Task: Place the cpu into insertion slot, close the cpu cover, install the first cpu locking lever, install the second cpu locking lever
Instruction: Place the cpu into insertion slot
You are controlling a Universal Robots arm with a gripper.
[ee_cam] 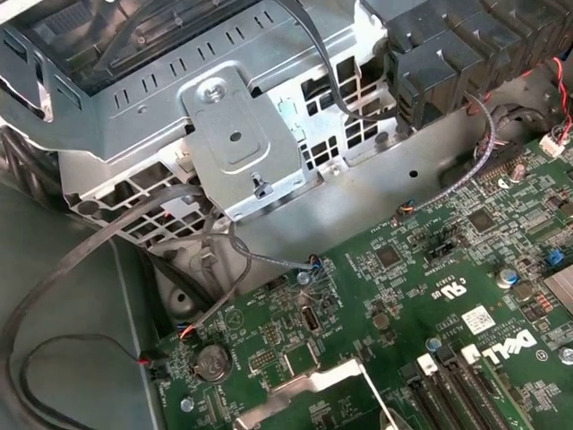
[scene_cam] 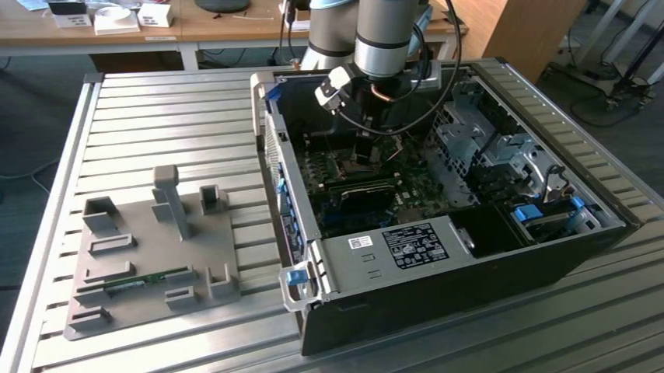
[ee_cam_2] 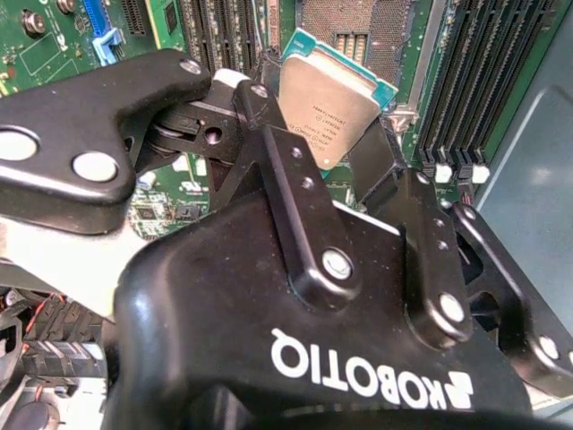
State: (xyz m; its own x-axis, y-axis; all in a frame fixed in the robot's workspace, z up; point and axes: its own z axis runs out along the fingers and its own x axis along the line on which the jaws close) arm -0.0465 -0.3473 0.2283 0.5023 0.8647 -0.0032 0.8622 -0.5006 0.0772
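Green board (ee_cam_2: pixel 54 54) behind, tool (ee_cam_2: pixel 319 133) gripping cpu (ee_cam_2: pixel 337 90)

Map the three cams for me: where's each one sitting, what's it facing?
Exterior view: off the arm, high up, looking down at the open computer case on the slatted table; the arm reaches into it.
Second wrist view: behind the gripper, looking along its fingers at the cpu they pinch, insertion slot beyond.
First wrist view: on the wrist, facing the metal drive cage and green motherboard.
Shared: both wrist views show that motherboard.
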